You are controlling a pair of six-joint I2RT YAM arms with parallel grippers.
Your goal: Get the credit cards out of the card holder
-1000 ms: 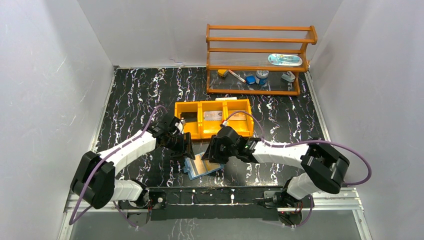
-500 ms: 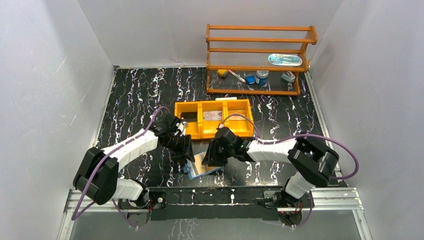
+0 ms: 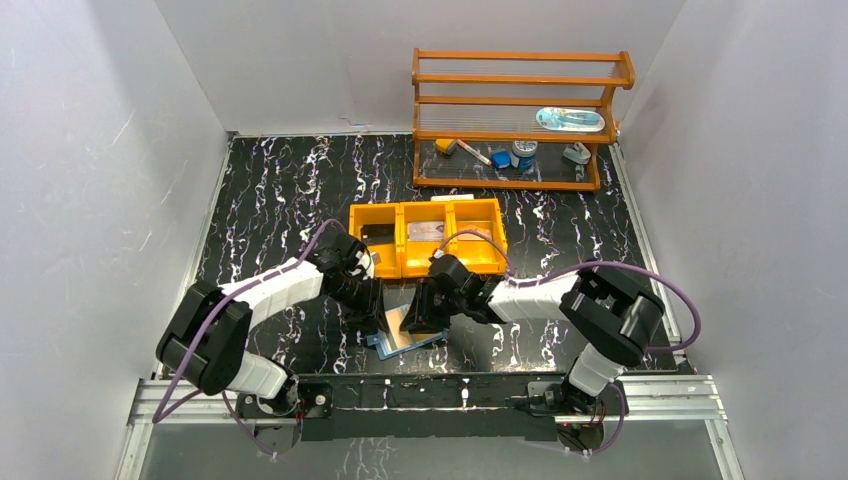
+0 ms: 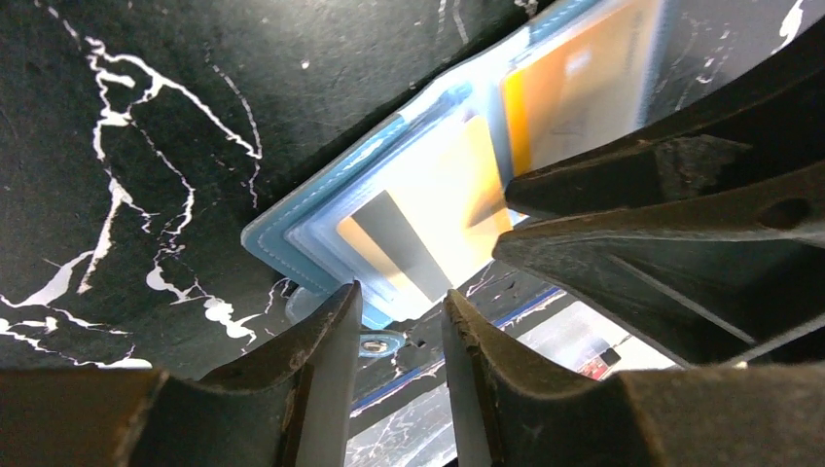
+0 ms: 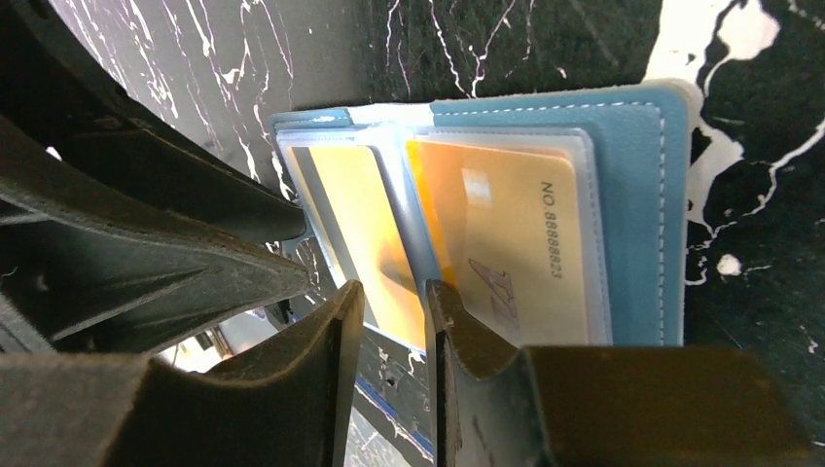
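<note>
The blue card holder [image 3: 407,338] lies open on the black marbled table near its front edge. In the right wrist view an orange credit card [image 5: 506,243] sits in its right slot and a yellow-orange card with a grey stripe [image 5: 355,219] in its left slot. The left wrist view shows the same striped card [image 4: 418,229] and the wallet's corner [image 4: 282,229]. My left gripper [image 3: 378,318] [image 4: 399,297] hovers at the wallet's near left corner, jaws narrowly open. My right gripper [image 3: 420,315] [image 5: 394,290] stands over the middle fold, also narrowly open. Nothing is visibly pinched.
An orange three-compartment tray [image 3: 425,238] stands just behind the grippers. A wooden shelf rack [image 3: 520,120] with small items is at the back right. The metal rail [image 3: 430,392] of the table's near edge runs close in front of the wallet.
Both grippers have come down lower over the wallet, and both pairs of jaws have narrowed. The wallet has stayed in place.
</note>
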